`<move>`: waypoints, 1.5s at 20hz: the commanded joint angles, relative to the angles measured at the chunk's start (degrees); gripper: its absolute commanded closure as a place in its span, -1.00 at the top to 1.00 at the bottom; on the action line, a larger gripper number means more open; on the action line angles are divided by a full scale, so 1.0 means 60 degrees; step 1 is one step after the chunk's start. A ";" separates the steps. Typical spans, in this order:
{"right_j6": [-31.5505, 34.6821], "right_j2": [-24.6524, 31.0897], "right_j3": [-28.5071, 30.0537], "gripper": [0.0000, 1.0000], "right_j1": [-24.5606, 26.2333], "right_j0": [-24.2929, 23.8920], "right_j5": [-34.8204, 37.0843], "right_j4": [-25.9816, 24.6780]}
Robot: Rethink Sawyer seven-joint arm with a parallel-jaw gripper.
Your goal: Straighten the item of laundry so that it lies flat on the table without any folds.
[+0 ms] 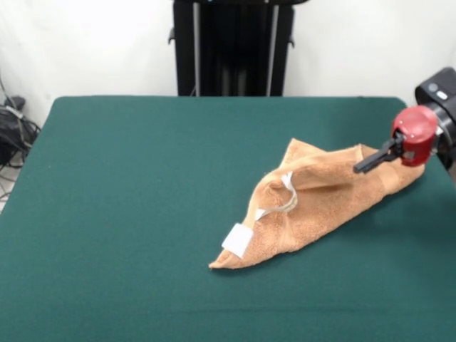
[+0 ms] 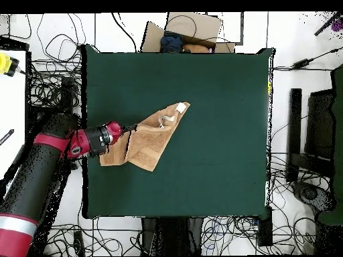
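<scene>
The black fingers at the end of the red-capped gripper lie low over the towel, their tips hovering above it without touching; from here I cannot tell whether they are pinched together or a little apart. The small orange-tan terry towel spreads away from those tips toward the left and nearer side of the front view, bunched and creased, narrowing to a point at its near-left corner. One end of it reaches on past the fingers, under the red cap, close to the right edge of the table. A small white square tag sits near the pointed corner, and a pale looped strip lies on the cloth midway along.

From overhead, the gripper hovers over the towel at its side nearest the arm, and the cloth runs diagonally from there. The red and black arm comes in low from off the table's edge. The large dark green felt-covered table stretches well beyond the towel on every other side.
</scene>
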 commanded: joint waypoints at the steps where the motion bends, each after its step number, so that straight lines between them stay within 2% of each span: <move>1: 0.2052 0.1309 0.0318 -1.00 -0.0139 -0.0505 -0.0331 0.0645; 6: 0.1940 0.1228 0.0113 -1.00 -0.0210 -0.0562 0.0146 0.0673; 13: 0.2571 0.0970 -0.0016 -1.00 0.0045 -0.0390 0.0597 0.0751; 18: 0.2954 0.0863 -0.0561 -1.00 0.0382 -0.0510 0.1299 0.1155; 30: 0.3043 0.0430 -0.1574 -1.00 0.1097 -0.0316 0.2085 0.1157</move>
